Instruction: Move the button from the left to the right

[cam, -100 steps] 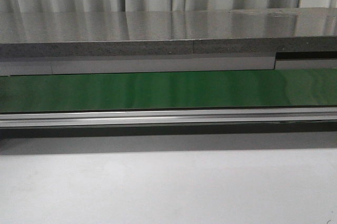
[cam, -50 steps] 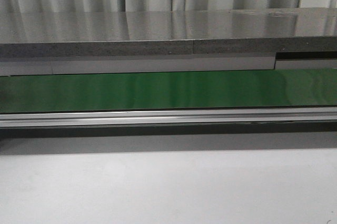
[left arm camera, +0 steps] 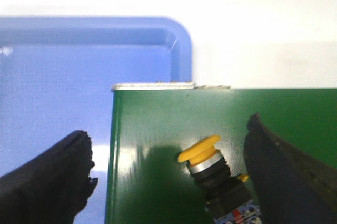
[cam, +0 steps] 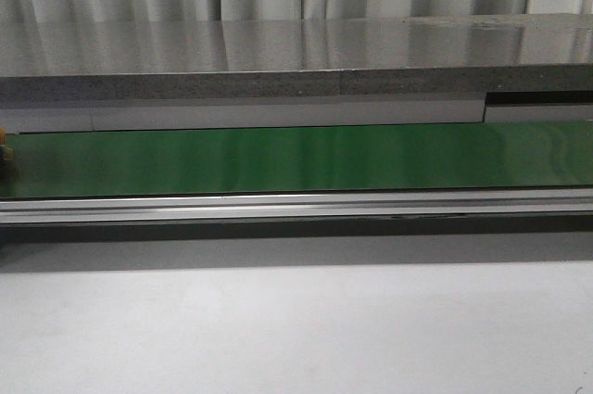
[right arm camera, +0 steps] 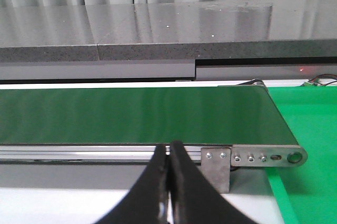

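- Button (left arm camera: 213, 168) work is sitting at its opening step, I judge: the green belt (cam: 296, 158), the largest thing in front of the desk (cam: 296, 329), is carrying the button at its far left end, beside the blue tray (left arm camera: 79, 76).
- Left tool (left arm camera: 168, 176) is hanging open over that belt end, its two dark fingers (left arm camera: 47, 182) spread wide on either side of the button and touching nothing.
- Right tool (right arm camera: 169, 192) is waiting pinched closed and empty near the belt's right end, by the green bin (right arm camera: 310, 129).
- Button is lying tilted on the belt, long axis along its black body, yellow cap pointing toward the tray-side belt end.
- Next move, as I judge it, is calling for either a grasp across the body or letting the belt carry it rightward.
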Tool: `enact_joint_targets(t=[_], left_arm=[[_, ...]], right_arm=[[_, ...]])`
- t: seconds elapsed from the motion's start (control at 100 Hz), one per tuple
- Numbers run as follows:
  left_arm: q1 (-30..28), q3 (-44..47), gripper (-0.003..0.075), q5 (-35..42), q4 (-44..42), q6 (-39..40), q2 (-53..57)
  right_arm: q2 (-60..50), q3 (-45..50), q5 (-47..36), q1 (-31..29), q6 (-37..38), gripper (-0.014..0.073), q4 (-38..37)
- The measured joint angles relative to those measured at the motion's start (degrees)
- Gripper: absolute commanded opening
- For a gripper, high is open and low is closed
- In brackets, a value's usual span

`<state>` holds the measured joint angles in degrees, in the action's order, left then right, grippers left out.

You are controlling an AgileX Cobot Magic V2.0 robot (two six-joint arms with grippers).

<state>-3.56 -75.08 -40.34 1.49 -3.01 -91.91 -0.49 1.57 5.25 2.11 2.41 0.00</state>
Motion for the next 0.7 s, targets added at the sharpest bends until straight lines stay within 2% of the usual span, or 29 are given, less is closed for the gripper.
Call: enact_joint_targets(t=[0.22, 0.7], left_arm=[[3.93, 8.15, 0.0567, 9.34, 0.20, 0.00, 13.52], [4.34, 36.34, 0.0567, 30.12, 0.56, 0.00, 47.21]], right_arm=[[0.00, 0.00, 0.00, 0.00, 0.00, -0.0067, 0.00], [0.00, 0.00, 0.00, 0.00, 0.00, -0.0067, 0.00]])
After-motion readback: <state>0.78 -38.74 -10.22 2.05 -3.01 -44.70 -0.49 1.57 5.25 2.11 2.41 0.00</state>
